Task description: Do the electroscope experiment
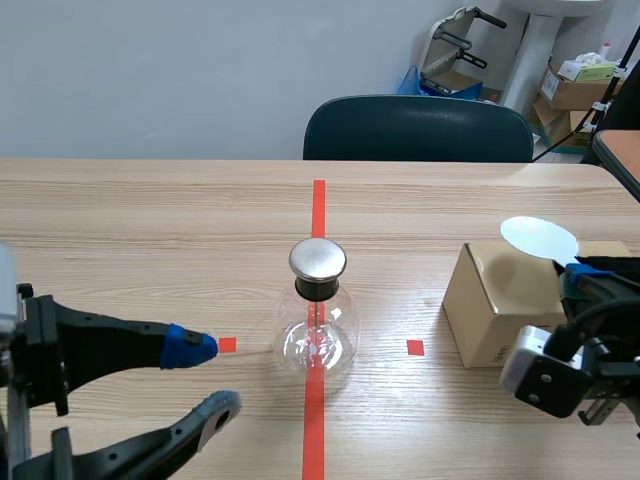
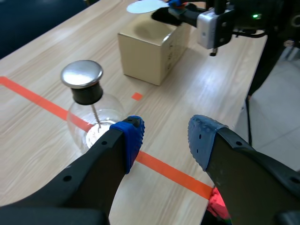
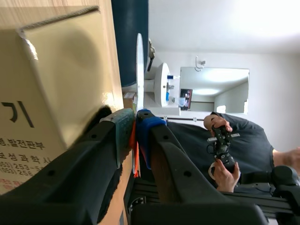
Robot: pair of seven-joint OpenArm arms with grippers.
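Observation:
The electroscope, a clear glass flask [image 1: 316,338] with a round metal cap [image 1: 318,258], stands on the red tape line at mid-table. In the left wrist view the flask [image 2: 96,124] lies just ahead of my fingers and to one side. My left gripper [image 1: 205,380] [image 2: 166,138] is open and empty, raised over the table at the near left. A thin white disc [image 1: 539,238] [image 2: 145,5] lies over the top of a cardboard box [image 1: 495,300]. My right gripper [image 1: 572,268] [image 3: 136,119] is shut on the disc's near edge [image 3: 139,70].
A dark chair [image 1: 418,128] stands behind the table's far edge. Cartons [image 1: 575,85] sit on the floor at the back right. The right wrist view shows a person [image 3: 225,150] beyond the table holding a handle. The table's right edge [image 2: 253,79] is close to the box.

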